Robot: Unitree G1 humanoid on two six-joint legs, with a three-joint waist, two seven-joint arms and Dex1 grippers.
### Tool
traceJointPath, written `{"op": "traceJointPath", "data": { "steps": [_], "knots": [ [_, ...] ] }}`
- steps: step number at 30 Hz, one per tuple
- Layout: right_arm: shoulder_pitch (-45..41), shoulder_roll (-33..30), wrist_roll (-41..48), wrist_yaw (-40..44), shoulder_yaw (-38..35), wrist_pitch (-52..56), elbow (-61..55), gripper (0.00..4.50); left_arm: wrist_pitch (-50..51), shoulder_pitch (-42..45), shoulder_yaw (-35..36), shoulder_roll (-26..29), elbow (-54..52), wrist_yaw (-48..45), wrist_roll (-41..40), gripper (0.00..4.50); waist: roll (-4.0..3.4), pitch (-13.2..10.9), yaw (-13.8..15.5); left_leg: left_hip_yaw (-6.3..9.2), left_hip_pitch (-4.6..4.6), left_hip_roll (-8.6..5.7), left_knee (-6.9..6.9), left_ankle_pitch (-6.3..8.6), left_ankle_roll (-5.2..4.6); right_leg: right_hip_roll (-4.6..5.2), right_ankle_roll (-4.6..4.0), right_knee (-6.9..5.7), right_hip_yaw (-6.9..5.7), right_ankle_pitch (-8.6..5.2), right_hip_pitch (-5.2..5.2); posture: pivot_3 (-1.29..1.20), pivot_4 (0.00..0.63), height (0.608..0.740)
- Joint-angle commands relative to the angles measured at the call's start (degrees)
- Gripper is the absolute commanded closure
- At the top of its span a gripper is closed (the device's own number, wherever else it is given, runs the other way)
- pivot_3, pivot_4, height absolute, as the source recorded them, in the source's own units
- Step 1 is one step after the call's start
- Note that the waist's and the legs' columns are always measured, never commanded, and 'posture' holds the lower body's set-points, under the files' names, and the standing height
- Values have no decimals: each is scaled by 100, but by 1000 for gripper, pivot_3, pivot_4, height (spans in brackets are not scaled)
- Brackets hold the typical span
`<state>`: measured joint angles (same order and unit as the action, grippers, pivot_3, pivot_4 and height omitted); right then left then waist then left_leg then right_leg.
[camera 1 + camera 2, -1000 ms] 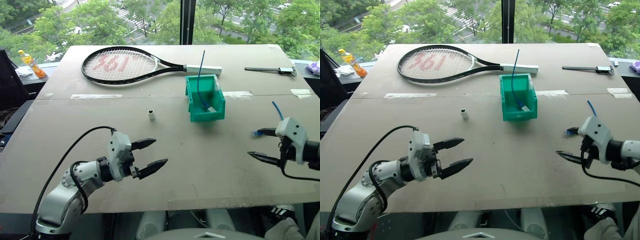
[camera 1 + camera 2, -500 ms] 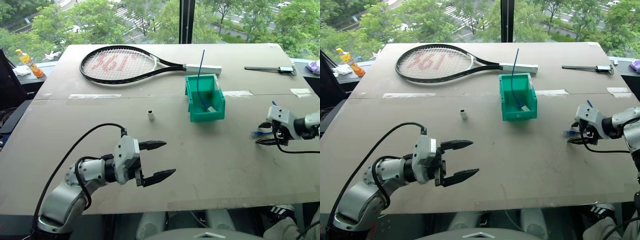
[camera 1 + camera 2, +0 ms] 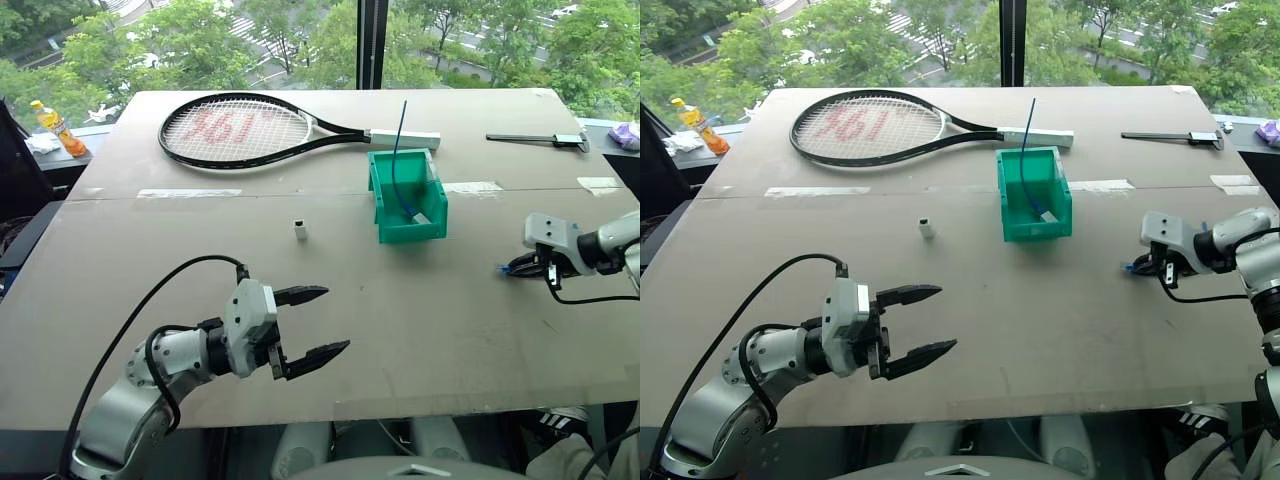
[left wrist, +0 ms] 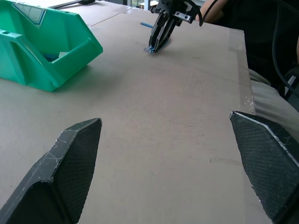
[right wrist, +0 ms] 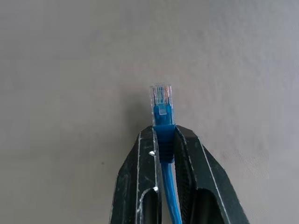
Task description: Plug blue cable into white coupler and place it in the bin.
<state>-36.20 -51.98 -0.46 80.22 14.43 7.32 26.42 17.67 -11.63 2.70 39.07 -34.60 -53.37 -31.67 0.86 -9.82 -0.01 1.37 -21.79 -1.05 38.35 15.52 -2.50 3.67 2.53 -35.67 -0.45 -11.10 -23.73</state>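
The blue cable lies on the brown table at the right, and its clear plug sticks out past my right gripper, which is shut on the blue boot just behind the plug. The tip rests at the table surface. The white coupler stands alone mid-table, left of the bin, a teal box. My left gripper hovers open over the near left part of the table, holding nothing, well short of the coupler.
A straight blue cable with a white piece leans out of the bin. A tennis racket lies at the back, a black tool at the back right. A bottle stands off the table's far left.
My right gripper went forward and down to the table and closed from wide open onto the blue cable's plug end. The left arm stayed about where it was.
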Motion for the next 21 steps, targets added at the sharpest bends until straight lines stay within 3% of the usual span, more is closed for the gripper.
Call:
{"op": "traceJointPath", "data": {
  "steps": [1, 3, 8, 11, 18, 21],
  "knots": [
    [24, 747, 33, -245, 469, 1158, -2054, 4432, -341, -189, 198, 2, 203, -24, 195, 0, 0, 0, -83, -1, 1, 8, -2, 0, 0, 6, 0, -3, 3, 0, -3, 0, 150, 740],
    [-101, 1289, -187, -441, 872, 1608, -2508, 4432, -442, -291, 220, 19, 266, -52, 272, 0, -3, -2, -115, -2, 0, 24, -4, 1, 1, -8, -4, -10, 8, 3, -16, 0, 150, 740],
    [-407, 1812, -511, -544, 1454, 1912, -2445, 4432, -577, -357, 255, 49, 359, -43, 430, 0, -11, -7, 43, 25, -18, 7, 0, -5, 10, -14, -12, -14, -21, 2, -21, 0, 150, 740],
    [-547, 1958, -629, -589, 1602, 1685, -2041, 3545, -522, -357, 274, 88, 331, 23, 482, 0, -2, -2, 56, 13, -18, -11, 2, -4, 9, 4, -11, -5, -13, 3, -18, 0, 150, 740],
    [-360, 1822, -46, -585, 877, 1692, -2320, 177, -43, 221, -87, 214, 332, 263, 758, 0, -1, -1, 82, 28, -19, -11, -3, -4, 10, 0, -12, -7, -25, 2, -19, 0, 150, 740],
    [192, 1759, 870, -527, 20, 1760, -2969, 75, 154, 717, -367, 309, 502, 68, 773, 0, -6, -6, 91, 31, -27, -15, -2, -4, 9, 1, -11, -6, -26, 3, -21, 0, 150, 740]
  ]
}}
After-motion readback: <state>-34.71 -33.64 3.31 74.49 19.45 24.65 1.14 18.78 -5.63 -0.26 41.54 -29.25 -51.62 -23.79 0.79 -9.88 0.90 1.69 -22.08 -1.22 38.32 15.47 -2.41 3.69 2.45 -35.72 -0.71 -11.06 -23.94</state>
